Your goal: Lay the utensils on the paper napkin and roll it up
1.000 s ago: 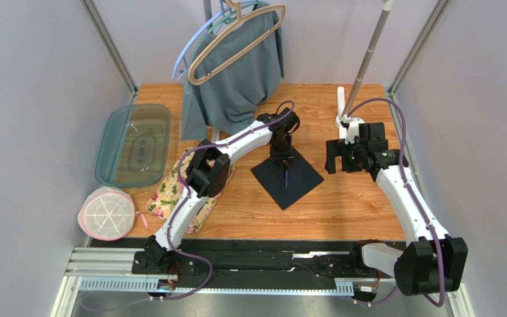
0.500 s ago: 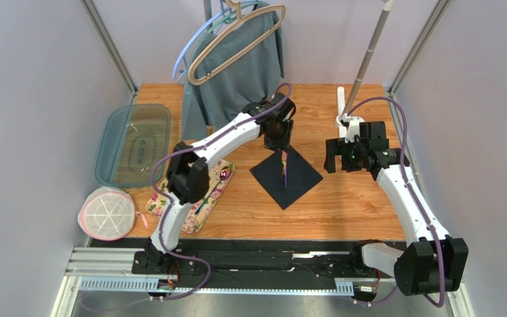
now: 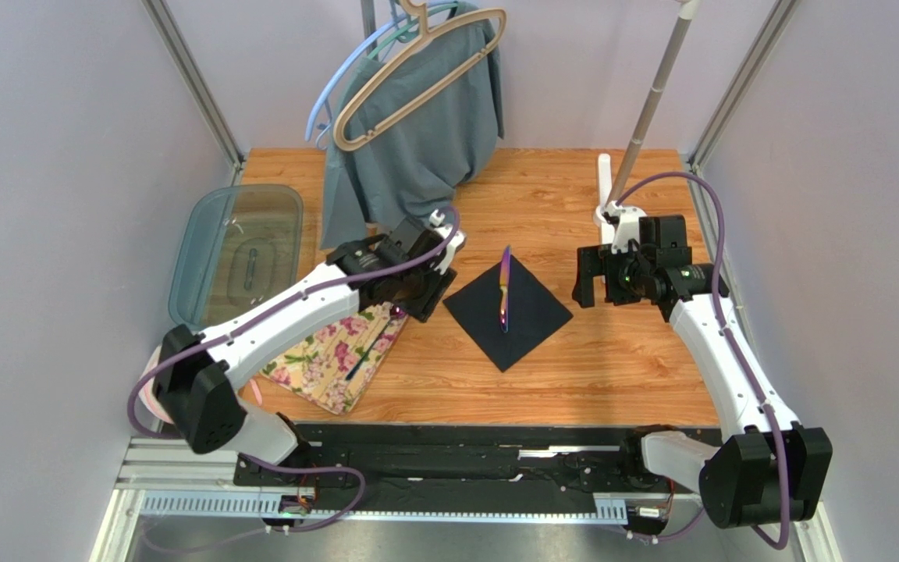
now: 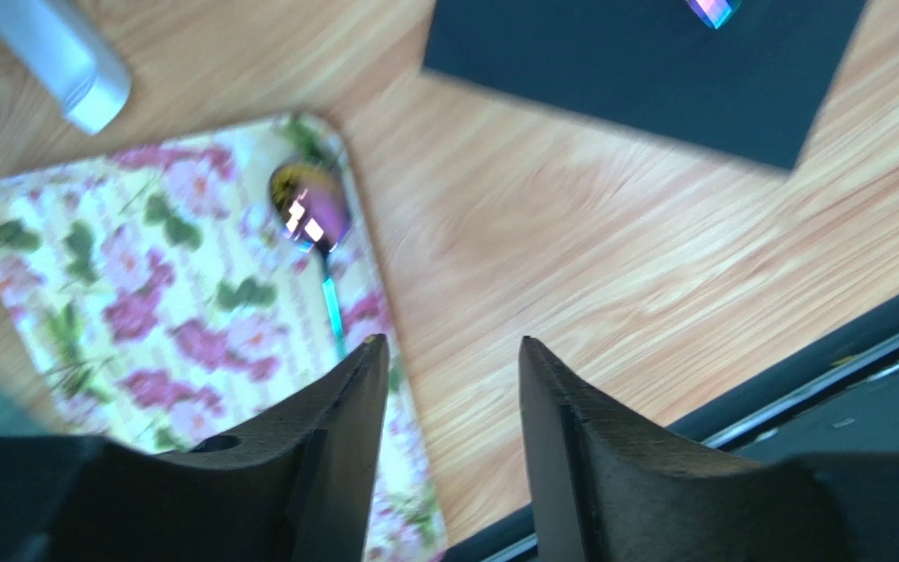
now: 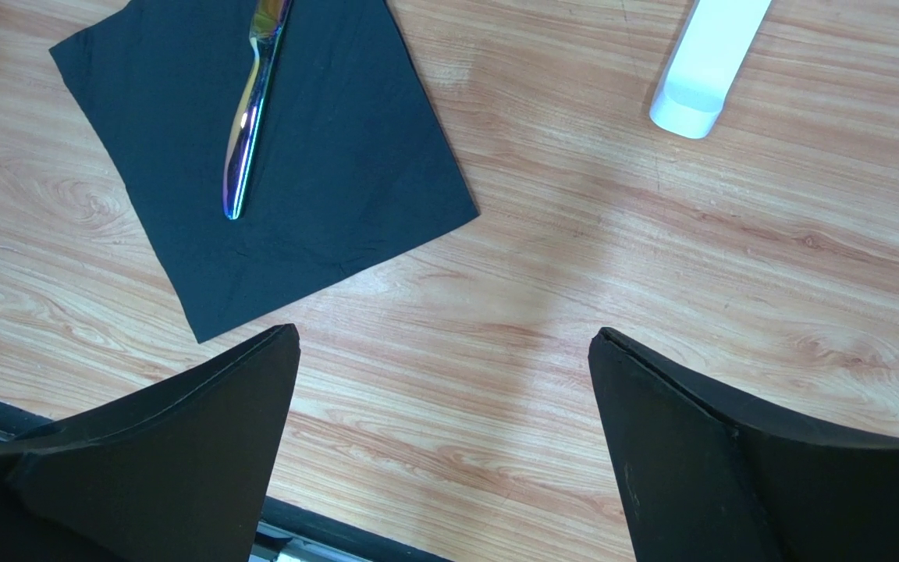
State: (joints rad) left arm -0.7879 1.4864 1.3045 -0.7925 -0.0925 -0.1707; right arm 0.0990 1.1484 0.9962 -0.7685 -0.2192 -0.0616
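The black paper napkin [image 3: 508, 309] lies on the wood table, also in the right wrist view [image 5: 302, 164] and the left wrist view [image 4: 654, 59]. One iridescent utensil [image 3: 505, 286] lies across it, its handle shown in the right wrist view [image 5: 249, 111]. A rainbow spoon [image 4: 311, 217] lies on the floral mat [image 4: 126, 305]. My left gripper [image 4: 452, 351] [image 3: 419, 287] is open and empty above the mat's right edge, just left of the napkin. My right gripper [image 5: 443, 345] is open wide and empty, hovering right of the napkin [image 3: 607, 279].
A grey-teal garment on hangers [image 3: 425, 111] hangs at the back. A clear lidded container [image 3: 237, 255] and a round white mesh object [image 3: 159, 392] sit at the left. A white pole base [image 3: 610, 193] stands behind the right gripper. The table's front edge shows black rails [image 3: 478, 451].
My left arm let go of the utensil on the napkin and swung left and up toward the floral mat. The right arm has not moved.
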